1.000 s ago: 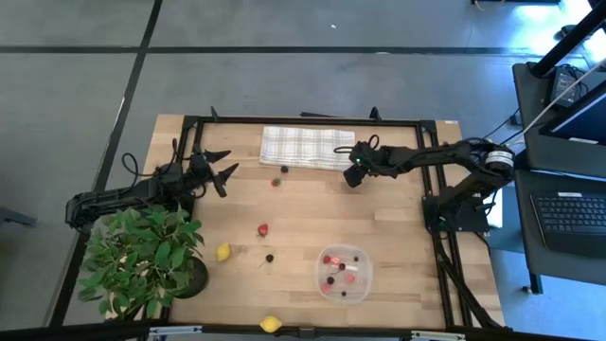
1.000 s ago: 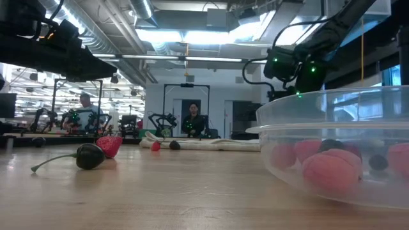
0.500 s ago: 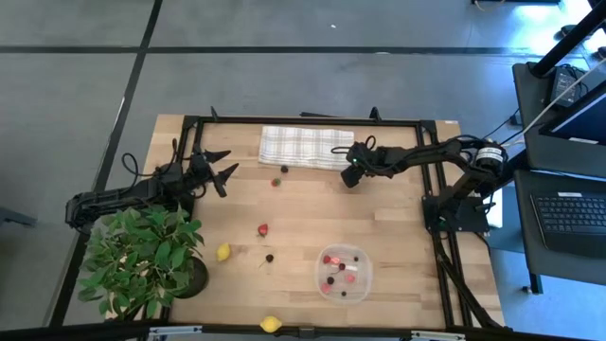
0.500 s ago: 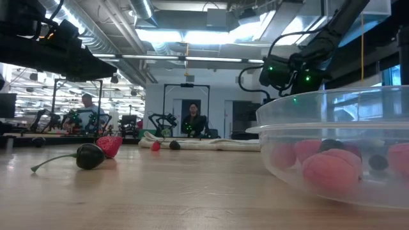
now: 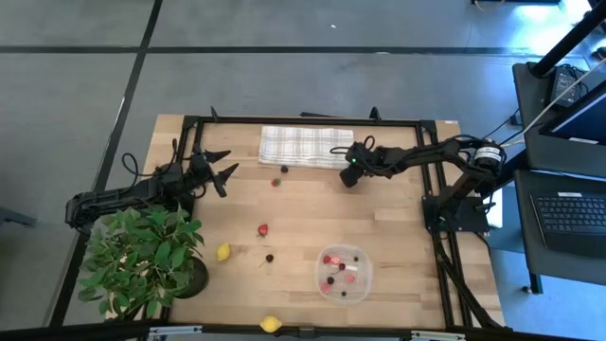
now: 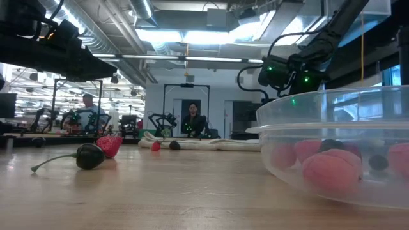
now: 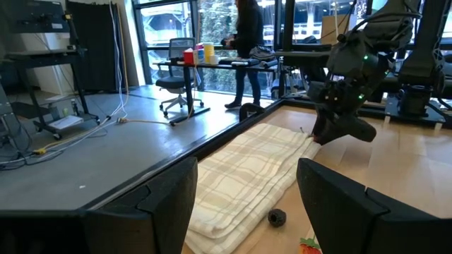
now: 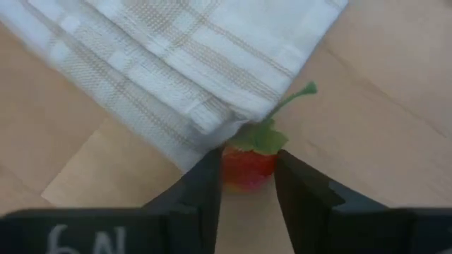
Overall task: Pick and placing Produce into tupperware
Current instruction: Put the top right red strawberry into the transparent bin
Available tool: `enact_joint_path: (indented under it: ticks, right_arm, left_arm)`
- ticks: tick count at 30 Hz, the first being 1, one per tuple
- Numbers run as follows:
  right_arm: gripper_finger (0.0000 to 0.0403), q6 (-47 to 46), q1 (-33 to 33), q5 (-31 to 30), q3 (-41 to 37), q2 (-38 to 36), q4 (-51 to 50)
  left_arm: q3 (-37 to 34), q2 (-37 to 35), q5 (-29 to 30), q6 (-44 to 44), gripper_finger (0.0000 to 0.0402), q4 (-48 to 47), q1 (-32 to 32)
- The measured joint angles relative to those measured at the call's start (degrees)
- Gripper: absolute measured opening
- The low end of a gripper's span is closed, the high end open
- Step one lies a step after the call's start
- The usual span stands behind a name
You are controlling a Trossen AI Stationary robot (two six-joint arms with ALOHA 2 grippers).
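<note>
My right gripper [image 5: 347, 176] is down at the near right corner of the checked cloth [image 5: 305, 147], its fingers closed on a red strawberry-like berry [image 8: 247, 166] with a green stalk. My left gripper [image 5: 223, 171] hovers open at the table's left, touching nothing. The clear tupperware [image 5: 343, 270] stands on the table near the front, with several red and dark berries in it. Loose on the wood lie a red berry [image 5: 263, 229], a dark berry [image 5: 269, 258], another red and dark pair [image 5: 277, 180] by the cloth, and two yellow lemons [image 5: 223, 252] [image 5: 272, 324]. My right gripper pinches the red berry by its two sides [image 8: 227, 169] between its two fingers. It comes slanting down from the table's right side. The berry sits at the cloth's edge with its green stalk [image 8: 291, 97] reaching over the bare wood beside it; whether it is lifted I cannot tell.
A leafy potted plant [image 5: 142, 260] fills the near left corner. A black frame [image 5: 303, 121] runs round the table's edges. Bare wood lies between the cloth and the tupperware. People and other robot stations show in the room beyond.
My right gripper has shifted a little toward the table's left edge, along the cloth's near corner. The left arm and the loose produce have kept still.
</note>
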State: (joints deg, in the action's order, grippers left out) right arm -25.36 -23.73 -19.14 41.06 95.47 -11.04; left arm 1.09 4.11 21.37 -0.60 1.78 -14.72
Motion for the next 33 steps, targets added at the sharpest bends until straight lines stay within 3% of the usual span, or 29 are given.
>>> enact_joint_path:
  ticks: [8, 33]
  right_arm:
    - [0.0091, 0.0, -0.2, -1.7, -0.1, 0.1, -0.1]
    - [0.0092, 0.1, -0.1, -0.7, -0.1, 0.1, 0.7]
  left_arm:
    - [0.0, 0.0, 0.0, 0.0, 0.0237, 0.0, 0.0]
    - [0.0, 0.0, 0.0, 0.0, 0.0237, 0.0, 0.0]
